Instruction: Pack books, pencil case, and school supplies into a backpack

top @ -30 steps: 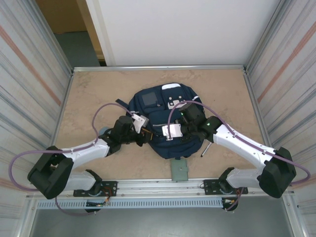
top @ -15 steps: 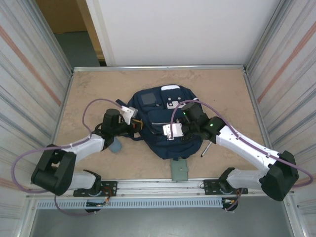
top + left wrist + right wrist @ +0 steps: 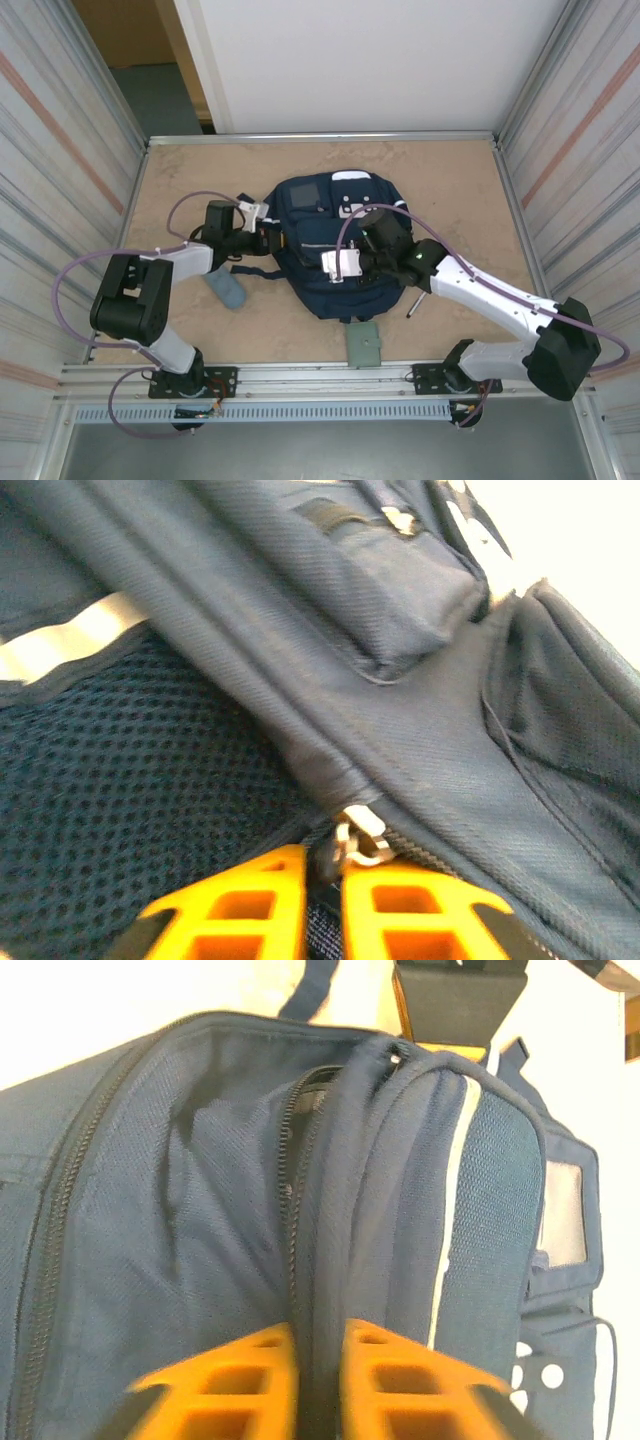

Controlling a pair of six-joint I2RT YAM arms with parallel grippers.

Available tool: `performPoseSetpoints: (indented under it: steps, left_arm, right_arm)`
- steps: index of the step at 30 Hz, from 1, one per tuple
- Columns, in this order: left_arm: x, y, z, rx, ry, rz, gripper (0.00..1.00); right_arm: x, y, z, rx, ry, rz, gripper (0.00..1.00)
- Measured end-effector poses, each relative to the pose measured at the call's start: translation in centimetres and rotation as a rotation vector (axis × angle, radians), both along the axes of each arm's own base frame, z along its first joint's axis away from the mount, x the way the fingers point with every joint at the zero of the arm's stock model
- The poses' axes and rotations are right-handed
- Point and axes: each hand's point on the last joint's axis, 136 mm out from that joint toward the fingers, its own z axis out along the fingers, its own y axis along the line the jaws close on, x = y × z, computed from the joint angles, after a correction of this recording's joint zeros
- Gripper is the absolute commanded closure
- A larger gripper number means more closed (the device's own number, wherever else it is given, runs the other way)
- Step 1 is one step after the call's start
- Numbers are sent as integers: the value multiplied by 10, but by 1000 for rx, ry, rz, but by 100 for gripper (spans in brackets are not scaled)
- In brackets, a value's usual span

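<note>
We find the large navy-blue fabric backpack [image 3: 320,295] lying mid-way on the tan surface [image 3: 180,180]. The left pincer [image 3: 322,858] stands narrow at the backpack's left flank, a small metal zip pull [image 3: 357,838] at its tips; whether it grips we cannot tell. The right pincer [image 3: 318,1338] pinches a fabric ridge atop the backpack. A slate-blue soft oblong pouch [image 3: 225,292] lies just left of the backpack, a grey-green square booklet [image 3: 364,345] just nearside, a silvery-grey marker pen [image 3: 413,303] near its right.
</note>
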Motion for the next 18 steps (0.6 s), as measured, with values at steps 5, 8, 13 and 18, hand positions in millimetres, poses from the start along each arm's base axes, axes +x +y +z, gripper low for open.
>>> performPoseSetpoints:
  steps: [5,8,13,18]
  left_arm:
    - [11,36,-3,61,55,163,61]
    - [6,43,14,66,47,203,57]
    - [-12,46,56,34,8,246,50]
    - [-45,21,67,-6,93,189,47]
  right_arm:
    - [-17,19,0,142,-14,-33,58]
    - [-28,25,3,203,-3,-77,54]
    - [-11,10,36,367,17,-312,1]
    - [21,-39,66,633,184,-727,1]
